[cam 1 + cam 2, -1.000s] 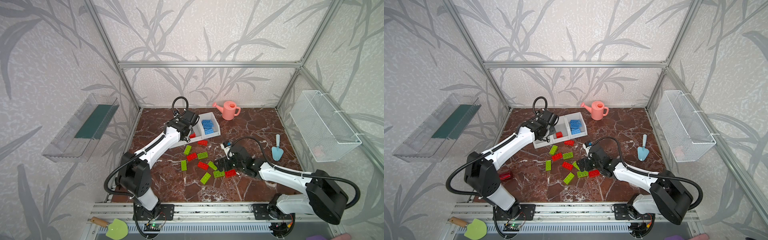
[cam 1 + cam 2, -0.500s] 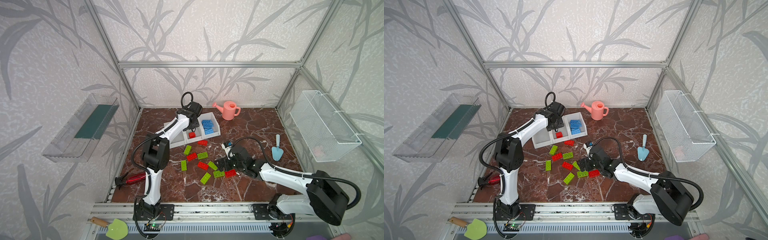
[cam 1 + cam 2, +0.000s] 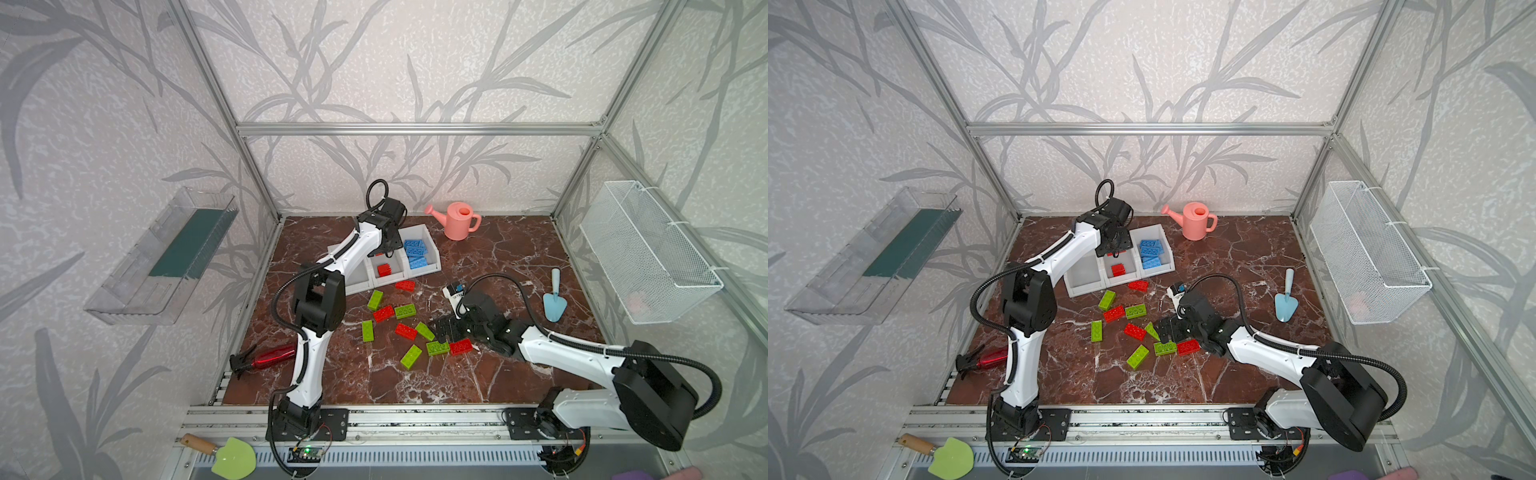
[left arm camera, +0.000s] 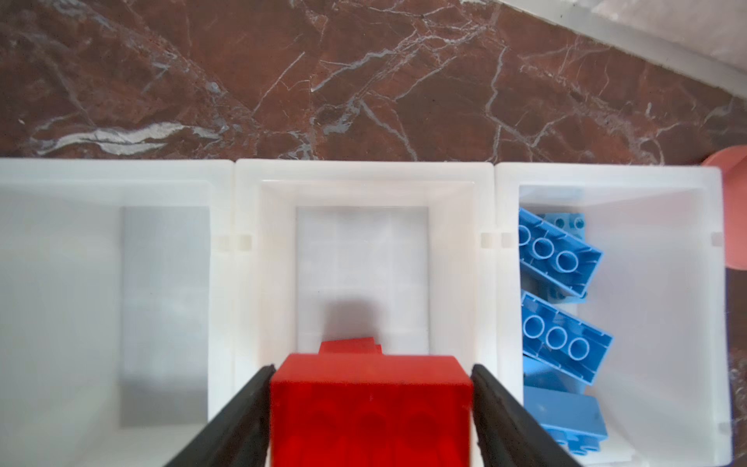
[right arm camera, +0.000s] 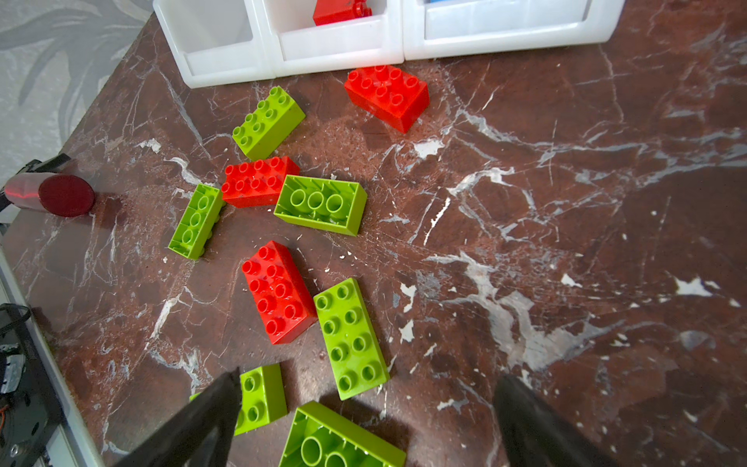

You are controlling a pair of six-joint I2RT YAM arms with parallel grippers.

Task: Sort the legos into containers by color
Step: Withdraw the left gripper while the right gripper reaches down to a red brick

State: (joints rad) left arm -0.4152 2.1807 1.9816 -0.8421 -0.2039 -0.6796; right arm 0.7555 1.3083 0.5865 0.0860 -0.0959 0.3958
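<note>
Three joined white containers [image 3: 433, 254] stand at the back. The right one holds several blue legos [image 3: 415, 251] [image 4: 558, 250], the middle one a red lego [image 3: 384, 270] [image 3: 1118, 269], and the left one [image 4: 60, 283] is empty. My left gripper [image 3: 384, 248] [image 4: 371, 388] hangs over the middle container, its fingertips against the sides of a red lego [image 4: 370, 404]. Several red and lime green legos [image 3: 405, 311] [image 5: 279, 291] lie loose on the floor. My right gripper [image 3: 442, 332] [image 5: 368, 376] stands open low over the green ones [image 5: 349, 335], holding nothing.
A pink watering can [image 3: 459, 220] stands to the right of the containers. A blue trowel [image 3: 555, 299] lies at the right, and a red-handled tool [image 3: 266, 357] at the left edge. A wire basket [image 3: 648, 257] and a clear tray [image 3: 166, 257] hang on the side walls.
The left arm lowered its gripper and carried the red lego from over the left container to above the middle one. The right gripper stayed in place and its jaws spread a little wider.
</note>
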